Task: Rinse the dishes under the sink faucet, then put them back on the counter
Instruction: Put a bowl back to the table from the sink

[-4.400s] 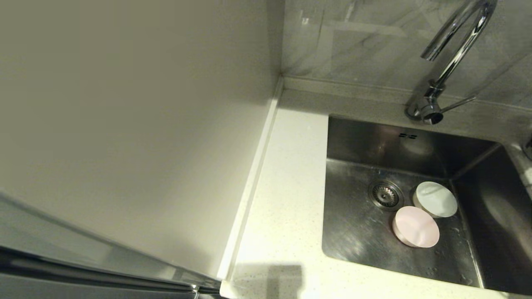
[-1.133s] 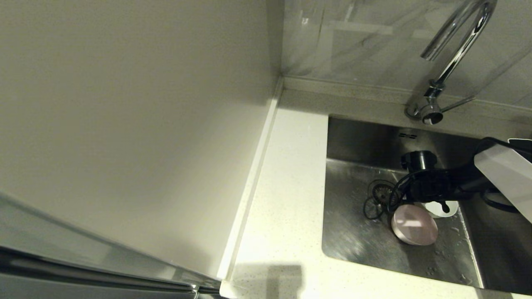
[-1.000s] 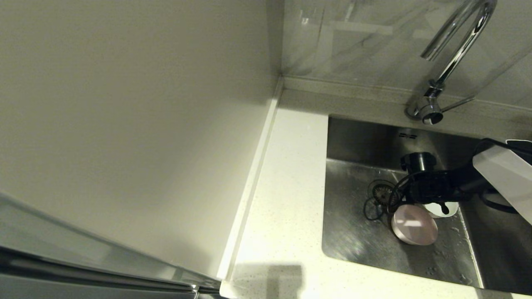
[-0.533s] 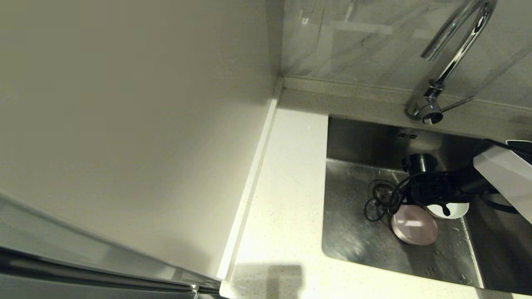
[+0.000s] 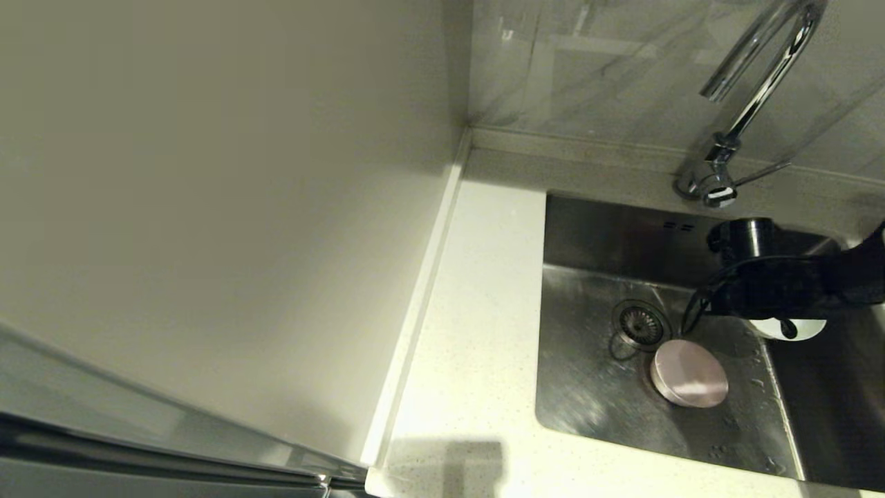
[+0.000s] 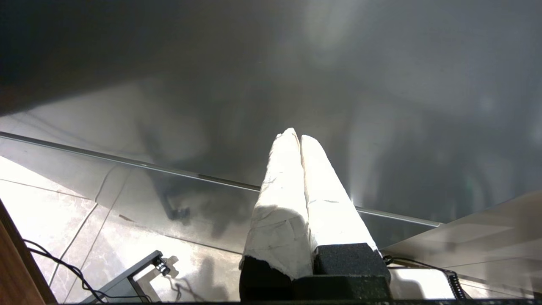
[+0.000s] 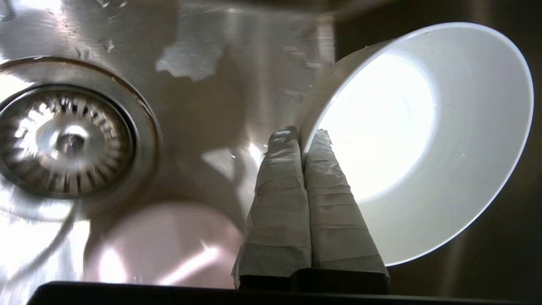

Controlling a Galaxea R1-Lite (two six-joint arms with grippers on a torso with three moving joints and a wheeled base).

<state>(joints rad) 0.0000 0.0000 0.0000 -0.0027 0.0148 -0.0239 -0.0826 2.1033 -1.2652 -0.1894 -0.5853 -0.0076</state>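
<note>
My right gripper [image 5: 776,312] [image 7: 300,134] hangs over the right half of the sink [image 5: 588,394], shut on the rim of the whitish-mint bowl [image 5: 795,329] [image 7: 423,140]. One finger is inside the bowl and one outside, and the bowl is held tilted above the sink floor. The pale pink bowl [image 5: 690,373] [image 7: 165,241] lies on the sink bottom beside the drain strainer [image 5: 639,324] [image 7: 67,140]. The pale blue-grey bowl is out of view. The chrome faucet [image 5: 753,83] rises behind the sink. My left gripper [image 6: 296,134] is parked out of the head view, shut on nothing.
The off-white counter [image 5: 477,332] runs along the left side of the sink and in front of it. A cream wall panel [image 5: 228,207] stands to its left. The faucet's thin lever [image 5: 760,173] points right. Water drops lie on the sink floor.
My right arm came into the sink, closed on the whitish-mint bowl and has lifted it up and to the right, away from the pink bowl, which has stayed put.
</note>
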